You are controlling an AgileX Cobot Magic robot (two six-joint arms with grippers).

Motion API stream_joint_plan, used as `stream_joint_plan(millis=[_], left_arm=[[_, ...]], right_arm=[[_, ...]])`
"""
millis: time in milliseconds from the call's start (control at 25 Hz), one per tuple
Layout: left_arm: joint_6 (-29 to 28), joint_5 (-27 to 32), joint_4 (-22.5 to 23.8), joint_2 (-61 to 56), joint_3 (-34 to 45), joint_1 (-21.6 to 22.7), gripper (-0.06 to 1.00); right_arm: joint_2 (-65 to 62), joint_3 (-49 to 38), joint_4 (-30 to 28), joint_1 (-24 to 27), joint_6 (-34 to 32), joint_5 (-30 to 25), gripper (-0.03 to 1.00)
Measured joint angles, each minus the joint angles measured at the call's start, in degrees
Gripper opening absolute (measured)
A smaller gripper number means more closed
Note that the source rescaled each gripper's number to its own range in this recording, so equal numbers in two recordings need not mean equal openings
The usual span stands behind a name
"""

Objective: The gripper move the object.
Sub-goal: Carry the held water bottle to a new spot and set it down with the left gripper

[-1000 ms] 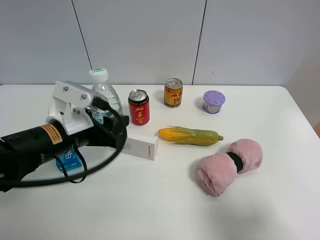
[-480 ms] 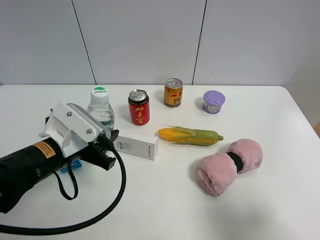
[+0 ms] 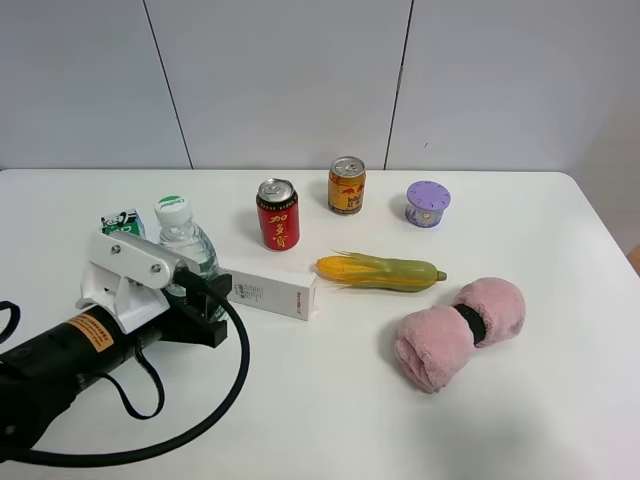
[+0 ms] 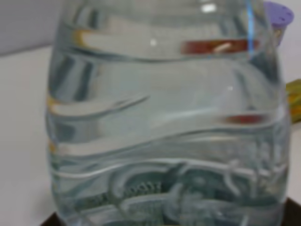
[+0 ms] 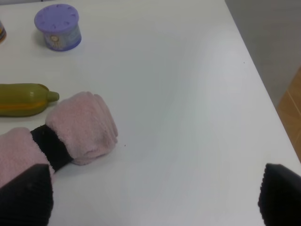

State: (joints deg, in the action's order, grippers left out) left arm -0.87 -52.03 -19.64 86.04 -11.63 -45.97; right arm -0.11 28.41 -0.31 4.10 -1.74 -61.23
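The clear plastic water bottle (image 3: 186,246) with a white cap is held tilted at the left of the table, left of the red can (image 3: 278,214). My left gripper (image 3: 196,292), a black arm end with a white housing and an orange label band, is shut on the bottle's lower part. The bottle (image 4: 164,122) fills the left wrist view, so the fingers are almost hidden there. My right gripper (image 5: 153,200) is open and empty above the table near the pink towel roll (image 5: 61,134). It is out of the exterior view.
A white box (image 3: 272,294) lies just right of the bottle. A gold-orange can (image 3: 347,186), a purple tub (image 3: 428,203), a corn cob (image 3: 380,271) and a pink towel roll (image 3: 458,332) sit to the right. A green-white carton (image 3: 122,223) stands behind the bottle.
My left gripper has carried the bottle to the left and toward the table's front, away from the red can. The green-white carton has come into view behind it.
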Motion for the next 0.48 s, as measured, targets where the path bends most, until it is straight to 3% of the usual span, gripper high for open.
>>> stream_joint_plan(millis=[200, 480], left_arm=[[-3.9, -4.2, 0.8, 4.3, 0.0, 0.0, 0.06], [-4.4, -7.4, 0.9, 4.7, 0.0, 0.0, 0.06]], right_arm=[[0.0, 0.0, 0.0, 0.0, 0.0, 0.0, 1.00], [0.0, 0.0, 0.0, 0.0, 0.0, 0.0, 1.00]])
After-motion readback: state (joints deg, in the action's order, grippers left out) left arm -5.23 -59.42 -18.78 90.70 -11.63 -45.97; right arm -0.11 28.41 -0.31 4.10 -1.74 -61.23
